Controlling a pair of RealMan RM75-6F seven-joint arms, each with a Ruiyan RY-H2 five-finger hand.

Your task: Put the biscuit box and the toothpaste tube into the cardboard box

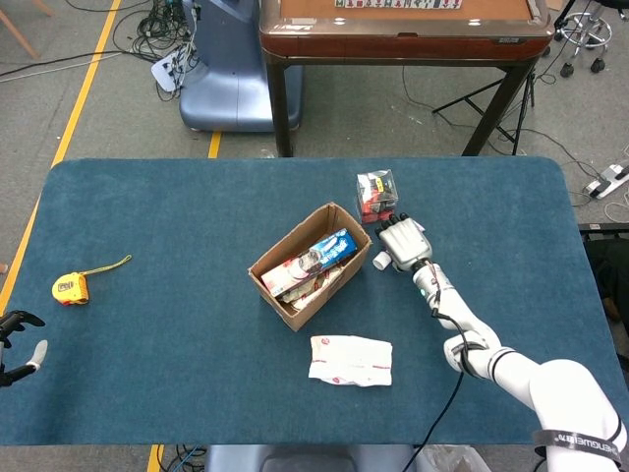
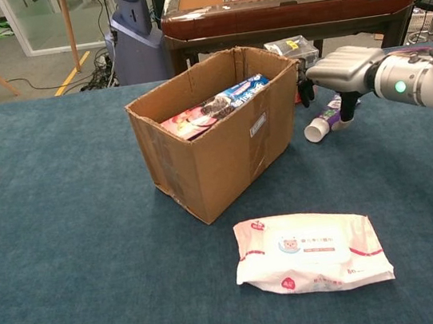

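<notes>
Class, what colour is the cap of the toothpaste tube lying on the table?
White; the toothpaste tube cap shows best in the chest view.
</notes>
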